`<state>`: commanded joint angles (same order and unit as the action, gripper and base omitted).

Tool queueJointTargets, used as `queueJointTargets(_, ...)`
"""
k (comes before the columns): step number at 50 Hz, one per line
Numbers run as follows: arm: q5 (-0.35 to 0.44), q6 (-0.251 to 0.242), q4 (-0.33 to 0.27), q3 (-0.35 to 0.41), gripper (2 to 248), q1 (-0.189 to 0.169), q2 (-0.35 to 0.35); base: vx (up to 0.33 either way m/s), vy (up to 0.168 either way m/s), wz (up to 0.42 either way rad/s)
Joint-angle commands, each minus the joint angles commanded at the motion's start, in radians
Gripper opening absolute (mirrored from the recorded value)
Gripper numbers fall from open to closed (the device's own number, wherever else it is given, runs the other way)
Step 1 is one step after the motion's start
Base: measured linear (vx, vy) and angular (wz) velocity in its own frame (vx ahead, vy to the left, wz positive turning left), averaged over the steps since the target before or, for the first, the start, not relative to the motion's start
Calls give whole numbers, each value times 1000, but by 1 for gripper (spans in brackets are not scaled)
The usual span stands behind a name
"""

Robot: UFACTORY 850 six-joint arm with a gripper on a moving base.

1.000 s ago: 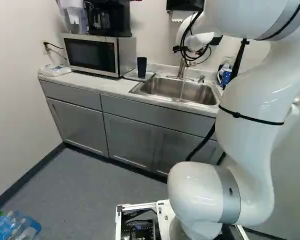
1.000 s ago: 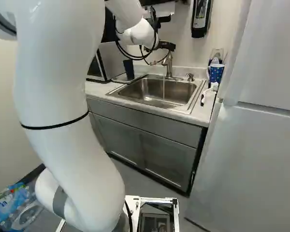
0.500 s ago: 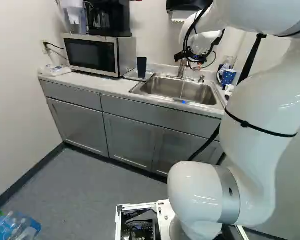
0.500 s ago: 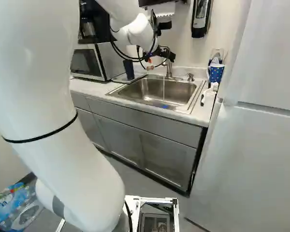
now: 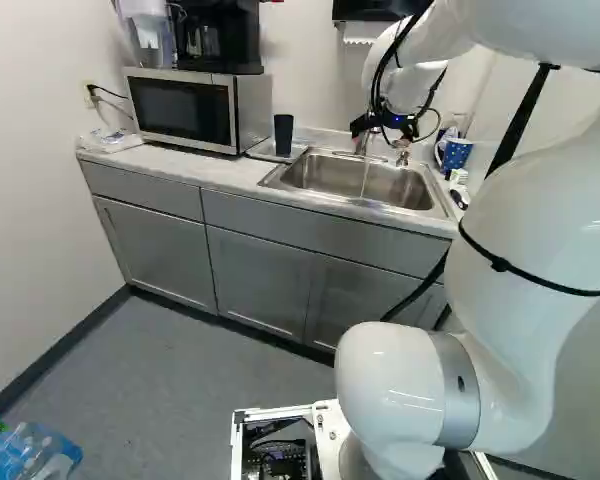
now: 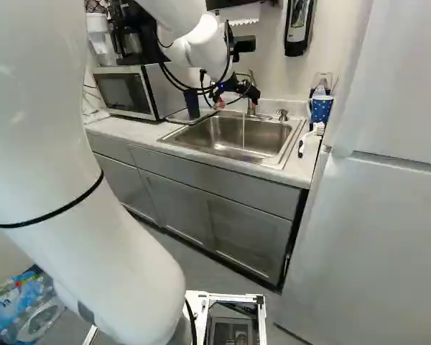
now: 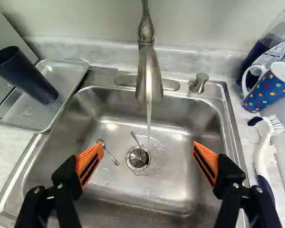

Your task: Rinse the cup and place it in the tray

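My gripper [image 6: 237, 98] hangs over the sink [image 6: 178, 136], its fingers apart. Seen from the wrist, the gripper [image 7: 147, 154] stands wide open above the basin with nothing between its orange pads [image 7: 89, 164]. Water runs from the faucet [image 7: 149, 76] near the drain [image 7: 138, 158]. A dark blue cup [image 7: 26, 77] stands on the metal tray [image 7: 23, 114] on one side of the sink. On the other side stands a blue dotted cup [image 7: 267, 91] with a white handle.
Small utensils [image 7: 111, 156] lie in the basin. Beside the dotted cup are a white brush [image 7: 262, 149] and a soap bottle [image 7: 266, 45]. A microwave [image 5: 185, 110] stands beyond the tray, and a fridge [image 6: 373, 237] flanks the counter's other end.
The gripper has come lower over the sink, and the arm's upper links have swung sideways, rightward in the left base view. The base, cups and tray have not moved.
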<state>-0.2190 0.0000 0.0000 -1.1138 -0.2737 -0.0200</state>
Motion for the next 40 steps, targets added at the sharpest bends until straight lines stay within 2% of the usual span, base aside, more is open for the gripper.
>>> queueJointTargets(22,0,0,0,2,247,4,2,0,0,0)
queueJointTargets(40,0,0,0,9,247,53,9,0,0,0)
